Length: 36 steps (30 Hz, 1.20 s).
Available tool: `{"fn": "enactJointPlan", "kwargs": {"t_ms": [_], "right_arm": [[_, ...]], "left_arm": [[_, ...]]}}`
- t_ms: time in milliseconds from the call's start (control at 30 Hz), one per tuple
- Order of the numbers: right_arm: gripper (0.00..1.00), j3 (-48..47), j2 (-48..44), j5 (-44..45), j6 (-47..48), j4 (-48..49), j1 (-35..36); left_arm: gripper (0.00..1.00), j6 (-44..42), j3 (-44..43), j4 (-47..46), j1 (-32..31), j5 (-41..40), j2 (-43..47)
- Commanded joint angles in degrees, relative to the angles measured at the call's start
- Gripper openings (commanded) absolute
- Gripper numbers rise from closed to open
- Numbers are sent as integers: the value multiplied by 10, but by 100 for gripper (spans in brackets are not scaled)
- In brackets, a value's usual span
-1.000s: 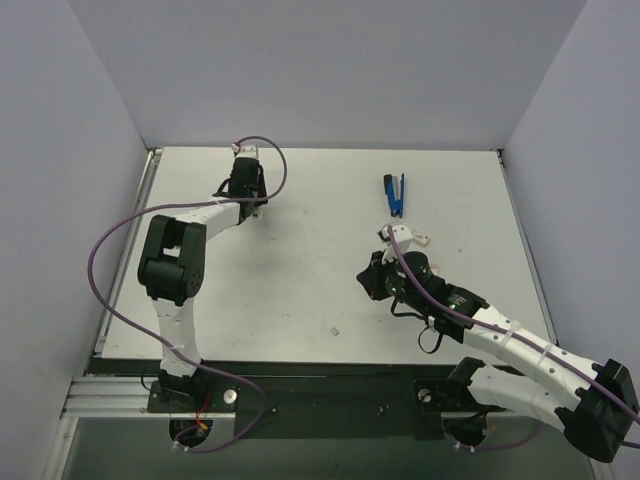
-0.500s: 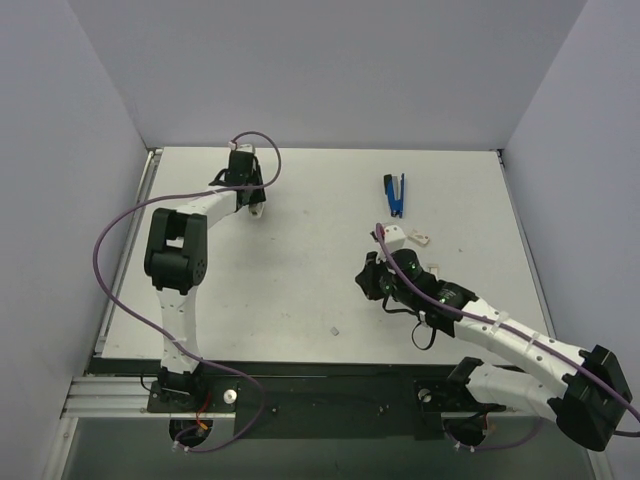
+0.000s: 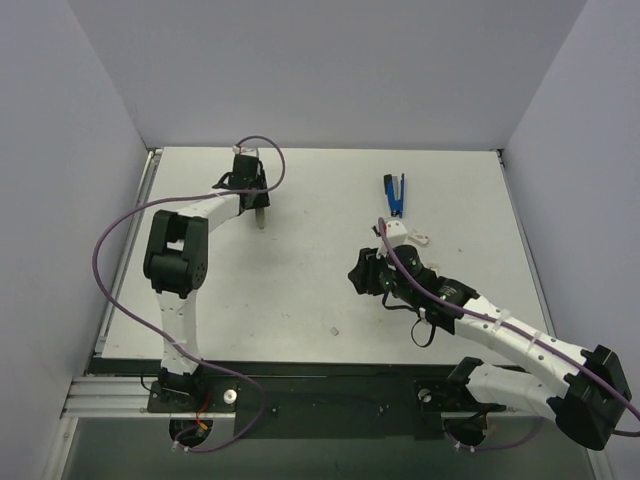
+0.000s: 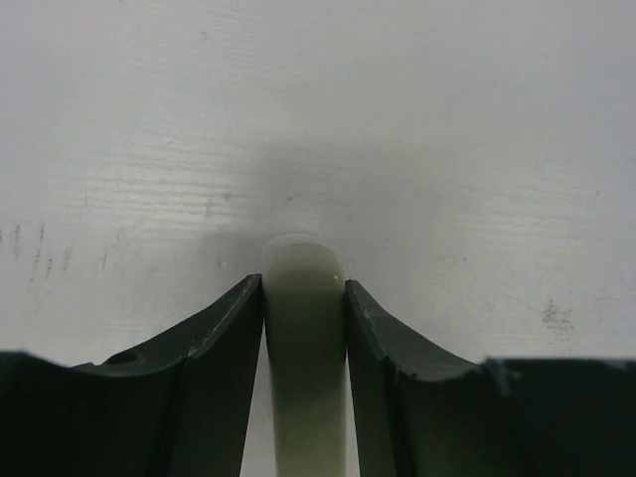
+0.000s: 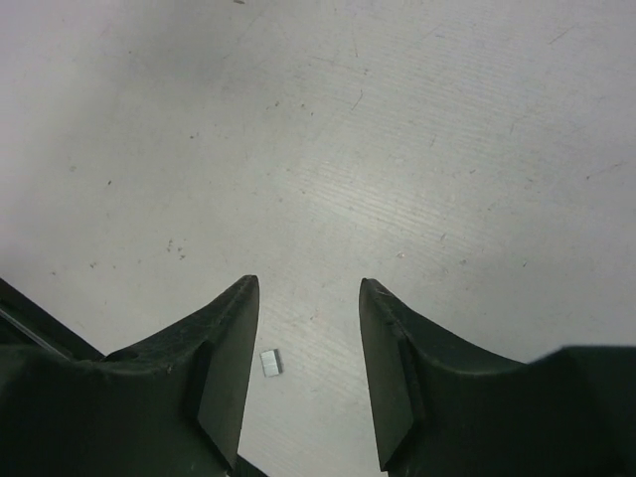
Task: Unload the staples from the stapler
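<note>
The left gripper [image 4: 304, 285] is closed tight on a pale cream bar [image 4: 305, 348]. Both dark fingers [image 4: 214, 338] press against the bar's sides, and its rounded end pokes just past the fingertips, over the white table [image 3: 300, 270].

The right gripper [image 5: 308, 286] is partly open and holds nothing. A staple bit [image 5: 270, 363], a tiny pale rectangle, lies flat on the table in the gap between its fingers [image 5: 224, 368]. It sits well back from the tips, close to one finger, and touches neither.

From overhead, the blue stapler [image 3: 394, 193] lies splayed open, well beyond the right gripper [image 3: 358, 274] toward the back wall. A tiny pale speck [image 3: 335, 330] lies on the near side of that gripper. Whether it is the same staple bit cannot be told. The left gripper [image 3: 258, 203] is well away from both.
</note>
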State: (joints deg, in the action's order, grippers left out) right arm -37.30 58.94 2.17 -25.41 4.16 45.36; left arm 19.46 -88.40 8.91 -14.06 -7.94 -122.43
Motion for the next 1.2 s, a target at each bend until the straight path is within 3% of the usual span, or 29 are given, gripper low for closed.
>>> {"fn": "enactJointPlan", "kwargs": {"t_ms": [0,167,333,600,867,1167], "right_arm": [[44,-28,2,14,-7,-9,-3],[54,-51,3,43,-5,-27,-20],[58,-84,10,42,-23,-40,-78],[63,-147,71,36,-43,-65,-129],[64,-229,180,49,-56,-75,-203],[63,-374,369,128,-15,-94,-250]], "left_arm": [[49,-16,6,35,-30,-28,28],[50,-36,-3,55,-59,-77,59],[54,-70,-27,100,-120,-202,87],[54,-57,-6,118,-148,-266,151],[55,11,103,85,-195,-234,271],[53,59,333,-123,-294,-127,380]]}}
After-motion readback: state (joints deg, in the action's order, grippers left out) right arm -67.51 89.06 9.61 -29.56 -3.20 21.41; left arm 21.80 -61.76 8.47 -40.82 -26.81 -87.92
